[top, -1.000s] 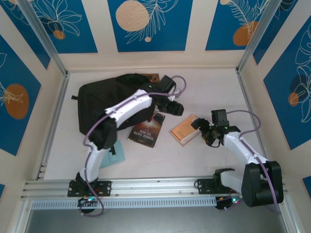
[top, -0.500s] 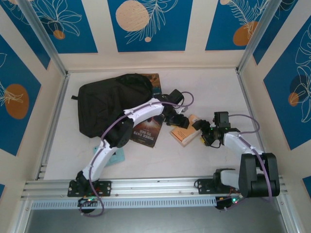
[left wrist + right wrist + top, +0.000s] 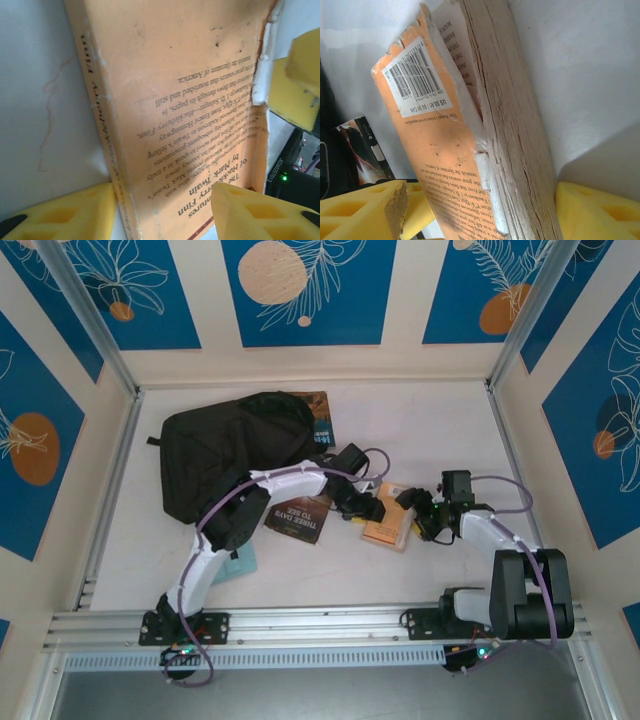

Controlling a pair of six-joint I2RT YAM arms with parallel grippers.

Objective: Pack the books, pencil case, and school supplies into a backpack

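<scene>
With the left fingers (image 3: 60, 215) part open astride the orange book (image 3: 388, 530), on the table (image 3: 330, 575) midway between the arms, and the right fingers (image 3: 360, 210) likewise astride its other end, with neither grip certain, squeeze both evenly before lifting.

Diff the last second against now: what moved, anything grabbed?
Left gripper swung from beside the backpack down to the orange book; its fingers now sit either side of it, grip not confirmed. The book slid slightly toward the arm bases and turned. Right gripper stayed at the book's right side, jaws open around it. Backpack, dark brown book and teal piece unchanged.
</scene>
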